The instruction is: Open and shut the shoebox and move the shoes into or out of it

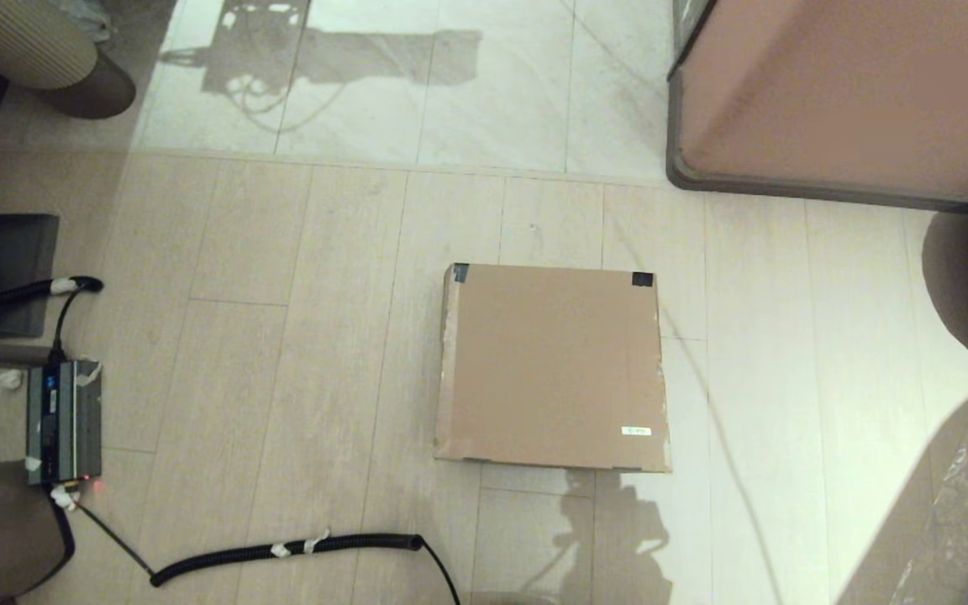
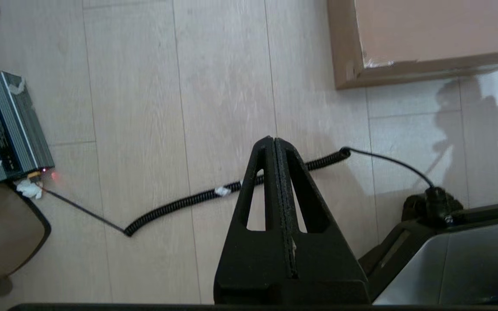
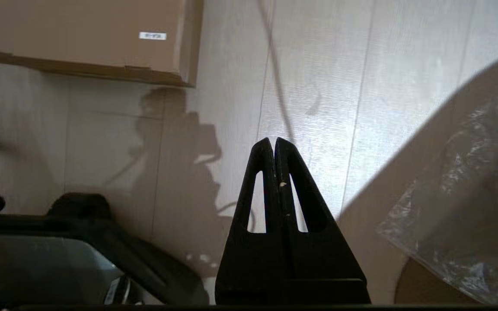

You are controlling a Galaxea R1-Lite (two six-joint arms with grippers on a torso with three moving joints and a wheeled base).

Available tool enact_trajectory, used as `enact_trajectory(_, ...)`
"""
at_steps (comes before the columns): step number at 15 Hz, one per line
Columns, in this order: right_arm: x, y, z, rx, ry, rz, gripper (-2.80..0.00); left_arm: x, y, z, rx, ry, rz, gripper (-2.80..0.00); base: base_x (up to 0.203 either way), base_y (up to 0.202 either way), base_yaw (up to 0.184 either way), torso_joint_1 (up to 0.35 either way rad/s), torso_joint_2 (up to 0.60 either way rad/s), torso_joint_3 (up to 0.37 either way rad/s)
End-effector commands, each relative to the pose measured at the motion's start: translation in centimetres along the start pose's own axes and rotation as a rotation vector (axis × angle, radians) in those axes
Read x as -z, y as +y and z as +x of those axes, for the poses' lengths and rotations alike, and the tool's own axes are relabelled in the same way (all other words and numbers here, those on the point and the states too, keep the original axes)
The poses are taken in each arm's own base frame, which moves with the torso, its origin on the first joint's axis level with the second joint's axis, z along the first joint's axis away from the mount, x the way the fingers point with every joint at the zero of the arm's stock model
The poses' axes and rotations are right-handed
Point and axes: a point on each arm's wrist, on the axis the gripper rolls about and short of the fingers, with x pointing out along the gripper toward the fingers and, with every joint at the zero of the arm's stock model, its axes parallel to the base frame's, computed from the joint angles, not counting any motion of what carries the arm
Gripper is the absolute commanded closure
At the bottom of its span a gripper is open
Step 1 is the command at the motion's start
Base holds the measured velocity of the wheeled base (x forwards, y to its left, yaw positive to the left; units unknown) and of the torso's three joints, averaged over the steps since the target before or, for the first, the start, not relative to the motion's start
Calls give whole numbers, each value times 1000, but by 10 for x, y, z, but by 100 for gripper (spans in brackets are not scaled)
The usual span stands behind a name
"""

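Shoebox (image 1: 553, 365): on the floor (image 1: 299, 336), centre of the head view — lid flat down, black tape (image 1: 642, 279) on the two far lid corners, small white label (image 1: 636, 431) near the robot-side right corner.
Shoes: not visible; box closed.
Left gripper (image 2: 274, 140): fingers pressed together, holding nothing — above bare floor, near the box's robot-side left corner, apart from it.
Right gripper (image 3: 273, 141): fingers also together, empty; above floor off the box's right corner by the label.
Coiled cable (image 1: 282, 550): on the floor, left of the box.
Grey power unit (image 1: 62, 420): far left.
Pinkish-brown cabinet (image 1: 854, 92): beyond the box, right.
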Motion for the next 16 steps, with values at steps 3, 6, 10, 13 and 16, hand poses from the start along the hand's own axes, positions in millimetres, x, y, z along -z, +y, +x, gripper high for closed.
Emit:
enact_trajectory(3, 3, 0, -1, 18, -23, -3, 0, 1, 0, -2, -5, -24, -17, 0, 0, 0, 0, 0, 0, 0)
enact_trajectory(6, 2, 0, 3, 20, -94, -4, 0, 1, 0, -2, -15, -23, -29, 0, 0, 0, 0, 0, 0, 0)
enact_trajectory(10, 2, 0, 4, 18, -117, -21, 0, 1, 0, -2, -17, -24, -30, 0, 0, 0, 0, 0, 0, 0)
enact_trajectory(13, 1, 0, 4, 19, -126, -23, 0, 1, 0, -2, -16, -18, -30, 0, 0, 0, 0, 0, 0, 0)
enact_trajectory(16, 2, 0, 4, 18, -118, -24, 0, 1, 0, -2, -17, -24, -32, 0, 0, 0, 0, 0, 0, 0)
